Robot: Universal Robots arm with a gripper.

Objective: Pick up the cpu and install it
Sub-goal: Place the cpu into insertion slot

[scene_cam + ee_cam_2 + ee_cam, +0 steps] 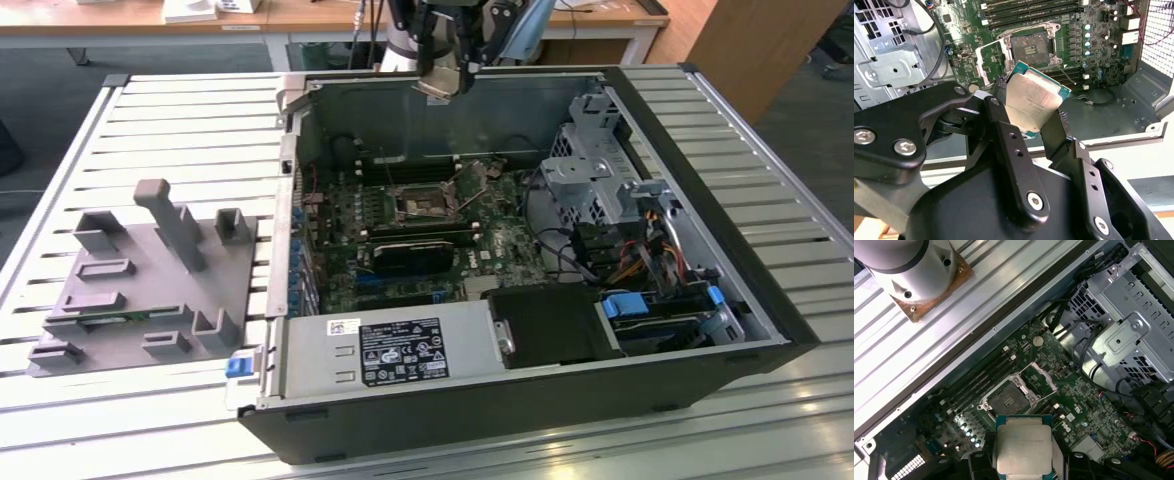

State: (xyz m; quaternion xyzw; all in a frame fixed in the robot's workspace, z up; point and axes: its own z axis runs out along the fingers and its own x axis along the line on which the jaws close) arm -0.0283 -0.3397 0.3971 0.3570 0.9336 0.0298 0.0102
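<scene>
Pickup: done, judging by the cpu (1034, 97) clamped in the claw (1029, 120) and lifted off every support.
Installation: not yet done, with the socket (1029, 47) left bare and its retaining frame (991, 60) swung up beside it.
Cpu position: hung in air over the motherboard (501, 235), above the far part of the open case (727, 190) in the exterior view. Kept well apart from the socket.
Cpu attitude: turned metal lid squarely toward the first wrist view; appeared tilted in the second wrist view.
Claw opening: narrowed to the chip's width, neither wide apart nor fully closed.
Claw contact: pressed two black fingers (1006, 137) against opposite edges of the cpu; touched nothing else.
Holder (147, 290): stood on the surface (174, 130) at the exterior view's left, well apart from the claw.
</scene>
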